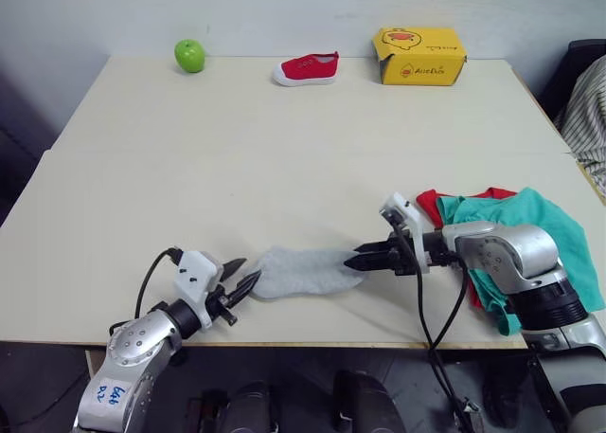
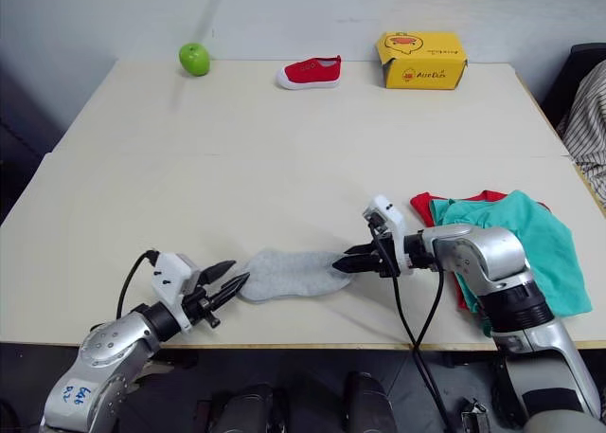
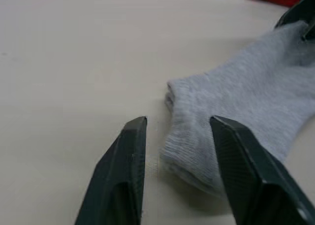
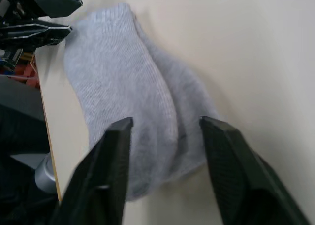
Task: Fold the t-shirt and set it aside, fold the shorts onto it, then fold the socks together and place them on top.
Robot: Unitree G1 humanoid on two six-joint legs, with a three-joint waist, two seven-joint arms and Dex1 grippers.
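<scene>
The grey socks (image 1: 303,272) lie flat, one over the other, near the table's front edge. My left gripper (image 1: 248,273) is open at their cuff end, with the cuff (image 3: 197,131) just ahead of its spread fingers. At the toe end, my right gripper (image 1: 350,261) is open too, and its fingers straddle the socks (image 4: 142,116) without closing on them. The teal shorts (image 1: 540,226) rest at the right on top of the red t-shirt (image 1: 432,204), which shows only as a rim beneath them. My right arm covers part of that pile.
Along the far edge of the table (image 1: 237,139) stand a green apple (image 1: 189,55), a small red shoe (image 1: 306,68) and a yellow box (image 1: 419,55). Striped cloth (image 1: 592,111) hangs beyond the right edge. The socks lie close to the front edge (image 1: 312,343).
</scene>
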